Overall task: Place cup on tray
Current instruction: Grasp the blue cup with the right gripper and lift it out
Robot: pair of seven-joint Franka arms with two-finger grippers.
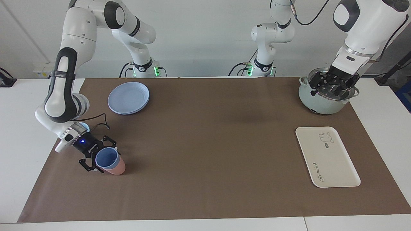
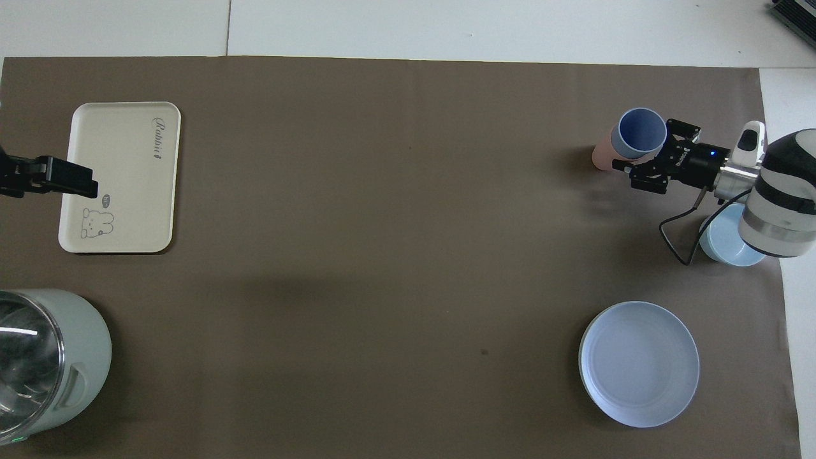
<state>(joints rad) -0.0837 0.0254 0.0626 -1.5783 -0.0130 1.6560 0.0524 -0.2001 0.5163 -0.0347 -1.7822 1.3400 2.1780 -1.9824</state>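
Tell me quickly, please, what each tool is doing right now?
Right tool: open at the blue cup, which sits nested in the pink cup.
Left tool: holding nothing, over the tray; open or shut cannot be told.

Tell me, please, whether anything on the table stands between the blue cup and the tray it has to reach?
Nothing visible does. The cup, nested in a pink cup and not yet held by the right gripper, is at the right arm's end. The tray lies at the left arm's end, bare brown mat between. The plate and pot sit nearer the robots, clear of that path.
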